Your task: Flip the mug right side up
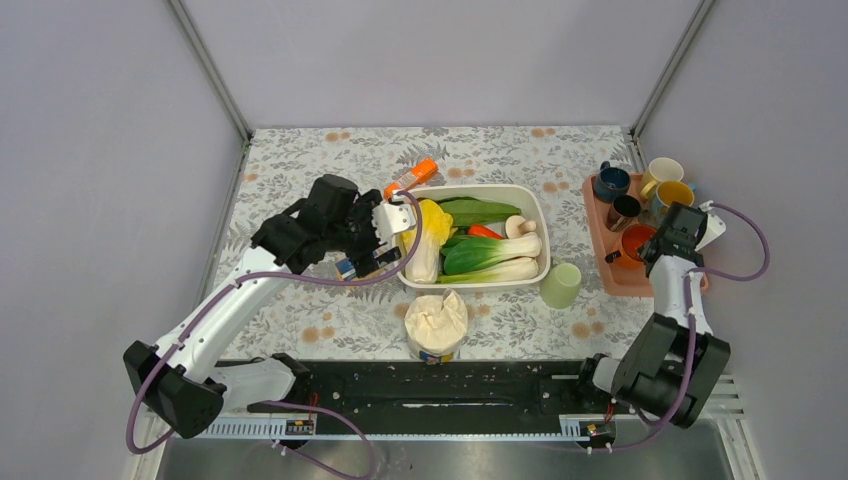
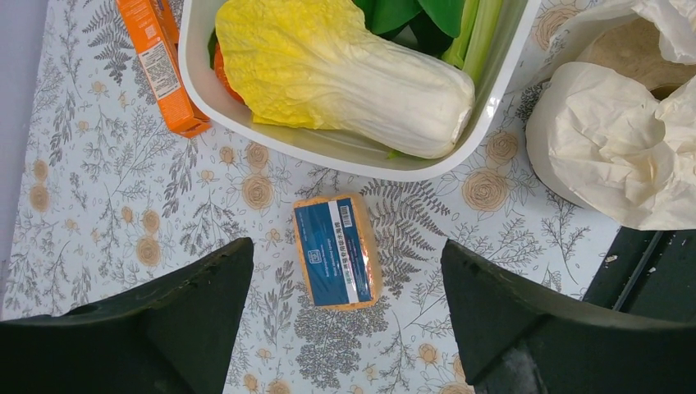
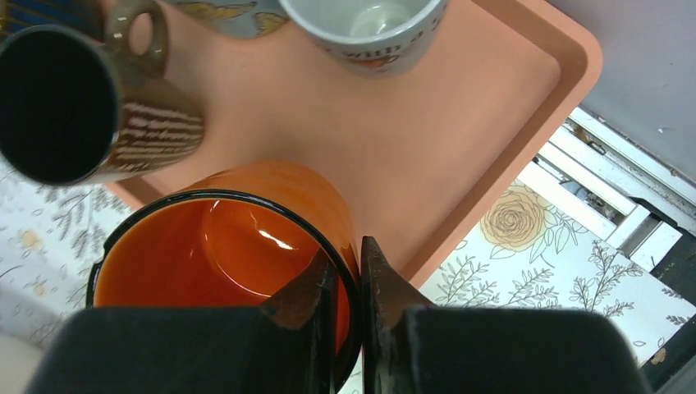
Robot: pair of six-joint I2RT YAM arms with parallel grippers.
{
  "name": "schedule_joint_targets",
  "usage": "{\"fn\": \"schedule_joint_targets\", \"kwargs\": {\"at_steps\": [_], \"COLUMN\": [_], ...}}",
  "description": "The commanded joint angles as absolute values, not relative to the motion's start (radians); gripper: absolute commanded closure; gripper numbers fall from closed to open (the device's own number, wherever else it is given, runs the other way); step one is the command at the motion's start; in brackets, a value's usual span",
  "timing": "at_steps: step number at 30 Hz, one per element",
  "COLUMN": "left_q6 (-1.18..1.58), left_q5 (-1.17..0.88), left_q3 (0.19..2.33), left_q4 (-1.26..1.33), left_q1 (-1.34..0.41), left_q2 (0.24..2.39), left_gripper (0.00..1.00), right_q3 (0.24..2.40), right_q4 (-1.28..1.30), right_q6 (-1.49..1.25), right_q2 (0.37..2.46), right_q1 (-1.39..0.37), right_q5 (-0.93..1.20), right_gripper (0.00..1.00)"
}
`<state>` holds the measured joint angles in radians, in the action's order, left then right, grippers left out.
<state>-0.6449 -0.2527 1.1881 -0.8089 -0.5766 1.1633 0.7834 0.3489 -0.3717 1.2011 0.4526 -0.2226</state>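
We show the right end effector (image 3: 343, 271) pinching the black-rimmed wall of the orange mug (image 3: 222, 246), one finger inside the mouth and the other outside. The mug is held in the air above the pink tray (image 3: 460, 123) with its open mouth facing upward, its glossy interior visible. On the tray stand a brown striped mug (image 3: 90, 107) and a white mug (image 3: 369, 29), both mouth up. The left end effector (image 2: 346, 250) hangs with its fingers spread wide over a blue-labelled packet (image 2: 336, 252) lying flat on the patterned surface (image 2: 123, 205), touching nothing. Just beyond the packet is a white bin (image 2: 345, 152) holding a napa cabbage (image 2: 328, 74). An orange box (image 2: 160, 61) lies beside the bin, and a paper-wrapped bundle (image 2: 624, 139) is near it.
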Motion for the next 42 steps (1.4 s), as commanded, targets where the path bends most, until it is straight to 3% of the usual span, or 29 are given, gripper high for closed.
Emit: {"fn": "schedule_joint_targets", "kwargs": {"at_steps": [1,19,42], "left_q6": [-0.628,-0.646,-0.659], "left_q5": [-0.252,-0.243,-0.252], "left_q3": [1.2,1.212,1.22], "left_q4": [-0.761,-0.777,-0.776], "left_q1": [-0.57,-0.561,-0.558], "left_q2": [1.134,1.14,1.157], "left_gripper": [0.13,0.12,0.12], "right_q3": [0.857,0.951,0.98], "right_q4": [0.2,0.174,0.18], "right_q6": [-0.394,-0.448,-0.46], "right_q2": [1.28,1.488,1.535], "right_q1": [0.487,0.494,0.463], "right_q5": [-0.229,-0.24,-0.197], "right_gripper": [1.0,1.0,1.0]}}
